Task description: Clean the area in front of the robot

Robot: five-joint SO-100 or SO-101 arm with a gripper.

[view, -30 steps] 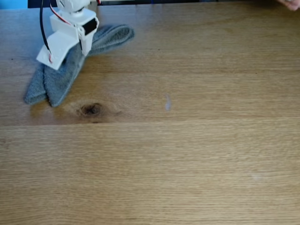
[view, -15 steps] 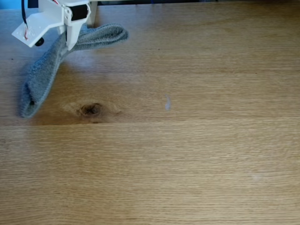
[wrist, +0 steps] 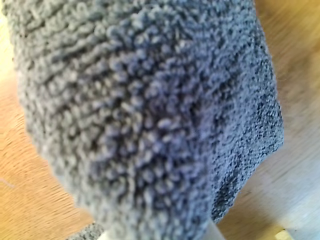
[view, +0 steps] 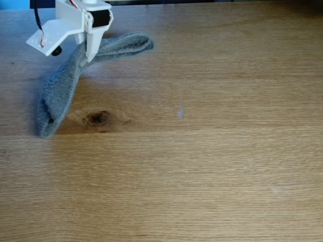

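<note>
Tabletop (view: 202, 171) of oak grain fills the fixed view, one dark knot (view: 98, 118) at left. Just above the knot, the white gripper (view: 83, 48) clenches a folded grey cloth (view: 60, 96). No writing is legible.

Broad light-brown oak-grain wooden desk (view: 212, 166) — smooth, faintly sheened, with fine straight grain and one dark rough-looking knot (view: 98, 117). Folded grey terry cloth (view: 63, 91) — soft, matt, thickly looped pile, fuzzy up close in the wrist view (wrist: 145, 115). White plastic pincer (view: 68, 43), smooth and matt, with black rubbery cable (view: 37, 14).
</note>
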